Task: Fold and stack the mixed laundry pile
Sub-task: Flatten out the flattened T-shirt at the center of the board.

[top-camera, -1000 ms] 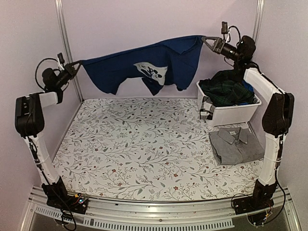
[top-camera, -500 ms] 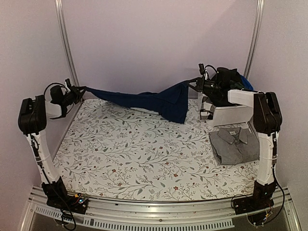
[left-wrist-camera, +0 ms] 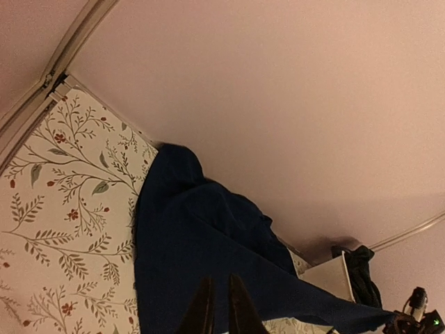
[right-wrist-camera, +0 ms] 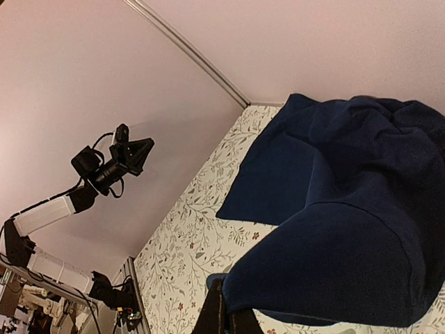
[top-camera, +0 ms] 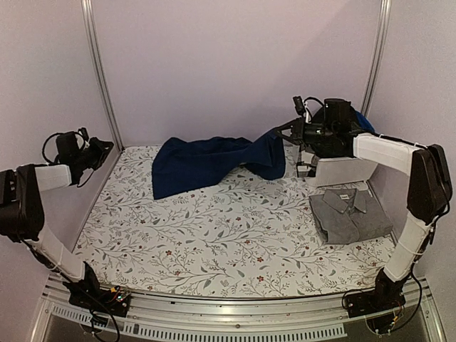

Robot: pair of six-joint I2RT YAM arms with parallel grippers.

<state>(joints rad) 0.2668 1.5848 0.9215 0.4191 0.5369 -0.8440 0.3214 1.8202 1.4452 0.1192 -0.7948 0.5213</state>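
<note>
Navy garment (top-camera: pixel 206 160) on tablecloth (top-camera: pixel 214 235), right claw (top-camera: pixel 277 132) pinching one end

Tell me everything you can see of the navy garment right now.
The navy garment is soft, dark blue cloth, rumpled and unfolded. Most of it lies on the floral table cloth at the far middle. Its right end rises off the surface, bunched and pinched in the shut right tool beside the white bin. The left tool is apart from it, at the far left.
</note>
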